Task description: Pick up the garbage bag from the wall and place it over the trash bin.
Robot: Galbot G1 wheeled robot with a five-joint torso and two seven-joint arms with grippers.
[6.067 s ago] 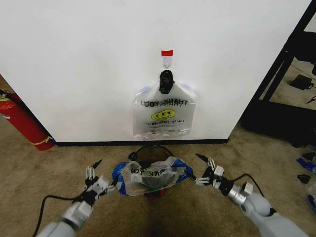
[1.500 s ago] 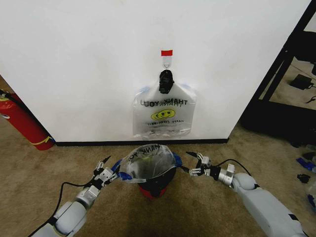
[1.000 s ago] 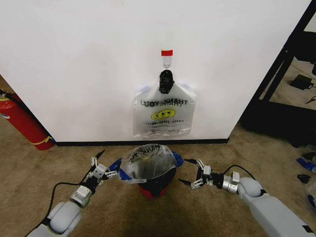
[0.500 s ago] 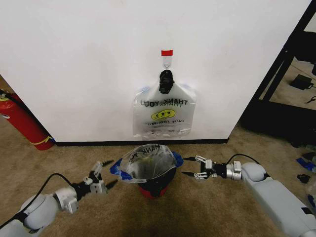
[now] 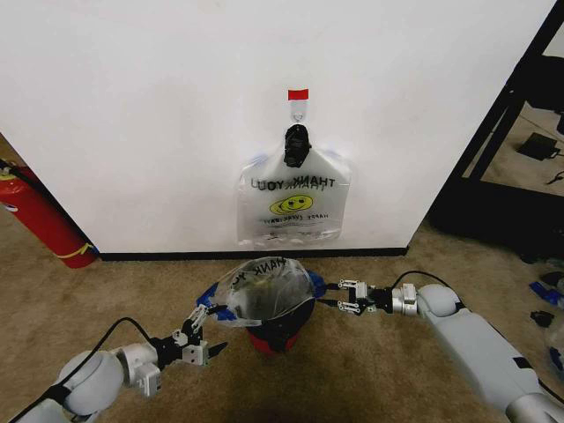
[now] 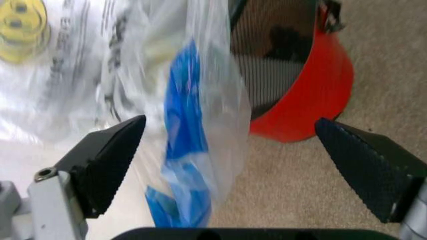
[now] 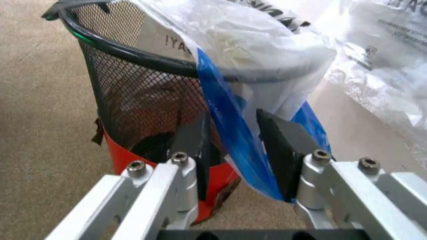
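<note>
Carpeted office: fire extinguisher (image 5: pixel 40 220), rack (image 5: pixel 520 115)

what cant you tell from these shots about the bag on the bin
- Head view: whether the garbage bag wraps the far rim of the trash bin; the plastic hides it.
- Right wrist view: whether the right gripper actually pinches the blue strip between its fingers.
- Left wrist view: bag print is blurred.

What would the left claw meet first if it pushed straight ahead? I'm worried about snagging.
Probably the garbage bag: its blue handle strip hangs between the open left claw, ahead of the trash bin. Depth is unclear.
</note>
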